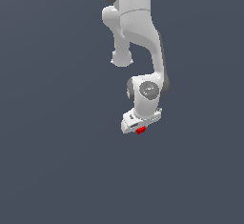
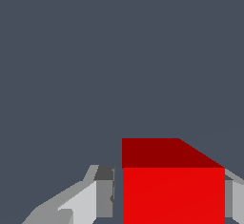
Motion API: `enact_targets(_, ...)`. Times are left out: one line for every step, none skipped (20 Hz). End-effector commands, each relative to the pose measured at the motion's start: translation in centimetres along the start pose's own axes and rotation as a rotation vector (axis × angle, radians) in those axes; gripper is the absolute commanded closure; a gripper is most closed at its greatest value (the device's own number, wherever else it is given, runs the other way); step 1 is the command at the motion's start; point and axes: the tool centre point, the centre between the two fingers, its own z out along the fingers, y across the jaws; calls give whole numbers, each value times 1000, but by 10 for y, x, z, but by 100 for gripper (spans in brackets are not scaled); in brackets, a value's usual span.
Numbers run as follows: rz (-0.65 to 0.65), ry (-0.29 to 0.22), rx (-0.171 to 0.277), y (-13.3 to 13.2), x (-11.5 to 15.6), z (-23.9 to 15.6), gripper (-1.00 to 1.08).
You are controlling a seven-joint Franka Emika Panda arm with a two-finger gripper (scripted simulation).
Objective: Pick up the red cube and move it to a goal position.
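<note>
Hidden: in the exterior view the white arm (image 1: 136, 37) covers most of the red cube (image 1: 140, 130); only a small red patch shows under the hand.
Cut off: in the wrist view the red cube (image 2: 173, 194) and both fingers run out of the picture's lower edge, but the fingertips are seen.
Hard to tell: the desk (image 1: 52, 161) is a flat, unmarked grey-blue, so whether the cube rests on it or hangs above it cannot be told.
Cube: bright red, plain faces, one darker red face, sharp edges.
Place: between the fingers (image 2: 105, 194).
Fingers: narrow; one grey pad touches the cube's side, the other stands just beside it with a thin gap.
</note>
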Motion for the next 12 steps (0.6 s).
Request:
enact_targets(-2, 1, -1, 0, 1, 0, 108)
enact_targets(-2, 1, -1, 0, 1, 0, 108)
enact_targets(-2, 1, -1, 0, 1, 0, 108)
enact_targets(-2, 1, -1, 0, 1, 0, 108)
enact_targets(-2, 1, -1, 0, 1, 0, 108)
enact_targets(-2, 1, -1, 0, 1, 0, 108)
enact_targets(-2, 1, -1, 0, 1, 0, 108)
enact_targets(-2, 1, -1, 0, 1, 0, 108)
enact_targets(-2, 1, -1, 0, 1, 0, 108)
enact_targets(-2, 1, -1, 0, 0, 0, 108)
enact_targets(-2, 1, -1, 1, 0, 0, 108)
enact_targets(-2, 1, -1, 1, 0, -1, 108)
